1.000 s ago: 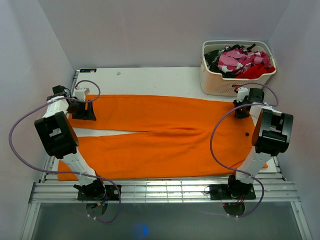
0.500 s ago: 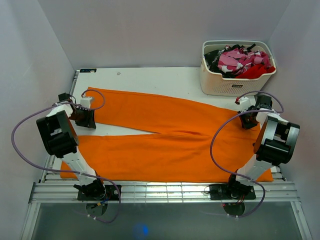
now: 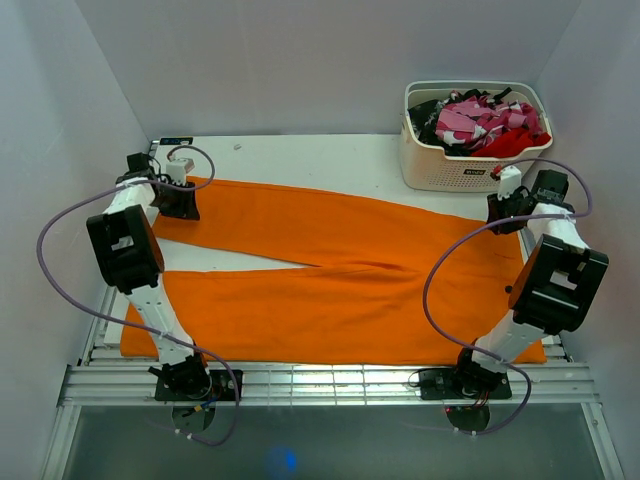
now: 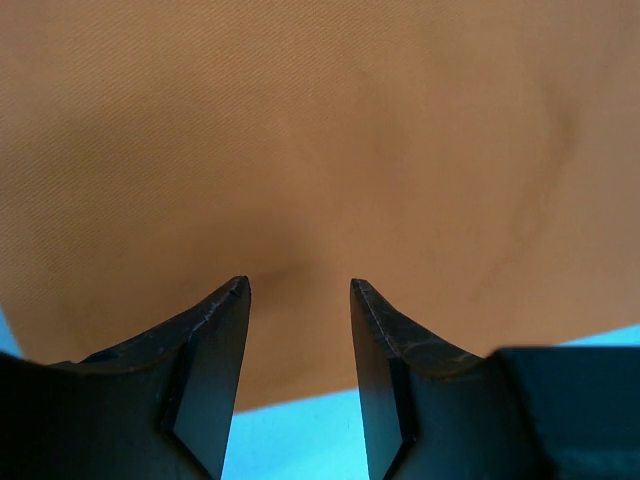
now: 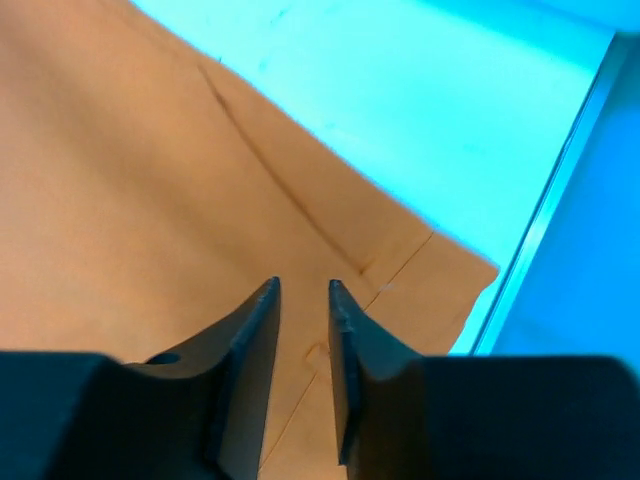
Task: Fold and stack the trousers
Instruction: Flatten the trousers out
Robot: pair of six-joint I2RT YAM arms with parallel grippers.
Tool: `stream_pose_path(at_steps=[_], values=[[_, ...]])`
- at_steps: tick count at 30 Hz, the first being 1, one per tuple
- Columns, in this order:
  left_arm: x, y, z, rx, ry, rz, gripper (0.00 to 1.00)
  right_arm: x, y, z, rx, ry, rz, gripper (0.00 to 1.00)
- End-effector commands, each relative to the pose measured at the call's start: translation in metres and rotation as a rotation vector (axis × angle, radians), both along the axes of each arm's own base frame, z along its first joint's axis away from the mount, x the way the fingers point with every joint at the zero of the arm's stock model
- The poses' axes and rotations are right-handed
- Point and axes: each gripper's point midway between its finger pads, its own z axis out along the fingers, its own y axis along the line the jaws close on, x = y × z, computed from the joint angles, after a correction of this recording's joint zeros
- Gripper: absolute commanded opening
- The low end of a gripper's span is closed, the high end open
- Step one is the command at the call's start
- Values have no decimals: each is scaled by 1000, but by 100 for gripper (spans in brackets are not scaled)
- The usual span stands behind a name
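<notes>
The bright-orange trousers [image 3: 340, 280] lie spread flat across the table, legs to the left and waist to the right. My left gripper [image 3: 180, 203] is low over the cuff end of the far leg. In the left wrist view its jaws [image 4: 298, 285] stand apart over flat cloth [image 4: 300, 130], just inside the cloth's edge. My right gripper [image 3: 503, 212] is low over the far corner of the waist. In the right wrist view its jaws [image 5: 303, 285] stand a little apart over the seamed cloth [image 5: 150, 200], which has a small pucker between them.
A white basket [image 3: 470, 165] stands at the back right, holding red, pink-patterned and black clothes [image 3: 480, 122]. A strip of bare white table [image 3: 300, 155] runs behind the trousers. Walls close in on the left, back and right. A slatted rail runs along the near edge.
Both grippers moved toward the back of the table. The far leg's cuff end swung back, the legs parted at the left, and the waist slid toward the front right corner.
</notes>
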Motion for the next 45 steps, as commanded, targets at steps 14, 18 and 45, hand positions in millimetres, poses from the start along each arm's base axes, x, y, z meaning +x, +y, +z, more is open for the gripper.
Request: stream_pose_path(at_steps=[14, 18, 45], values=[[-33, 0, -61, 52, 167, -13, 55, 19, -32, -70, -119, 155, 220, 70], [-65, 1, -58, 68, 203, -30, 54, -6, -29, -101, -91, 257, 273, 60], [53, 59, 67, 110, -291, -333, 82, -8, -18, -30, -111, 123, 433, 8]])
